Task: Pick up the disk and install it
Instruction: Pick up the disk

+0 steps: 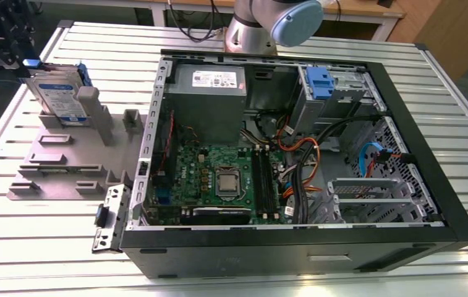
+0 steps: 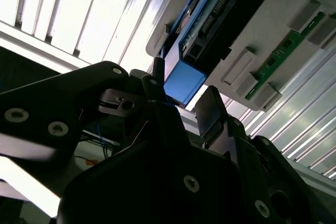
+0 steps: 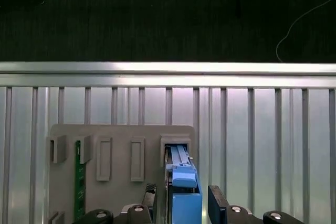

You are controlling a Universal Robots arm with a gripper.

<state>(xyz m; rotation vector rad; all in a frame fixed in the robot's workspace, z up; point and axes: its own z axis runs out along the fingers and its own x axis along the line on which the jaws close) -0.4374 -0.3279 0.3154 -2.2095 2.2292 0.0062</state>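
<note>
Gripper (image 3: 182, 190): open, with its fingers (image 3: 216, 202) one on each side of the disk's upper end. The first wrist view shows a thin gap on both sides, so I judge that no grip has been made.
Disk (image 1: 55, 94): stands on edge in a slot of the holder, at the exterior view's left. Its label faces that camera, and the blue bracket runs round its edges.
Holder (image 1: 60, 170): grey, lying flat on the table (image 1: 52, 260), just beside the case. A green board (image 3: 80, 179) sits in another of its slots.
Case (image 1: 300, 250): lies open with its side off, boards and cables bare. The disk is outside it, well apart from its bays.
Done: only the approach, with the gripper lined up astride the disk.
Left: the disk is not yet gripped, lifted, carried or installed, so the task looks to be near its start.
Arm (image 1: 271, 25): the base stands behind the case. The wrist is out over the holder at the exterior view's left, with the gripper pointing down and the first wrist view looking straight down on the slots.
</note>
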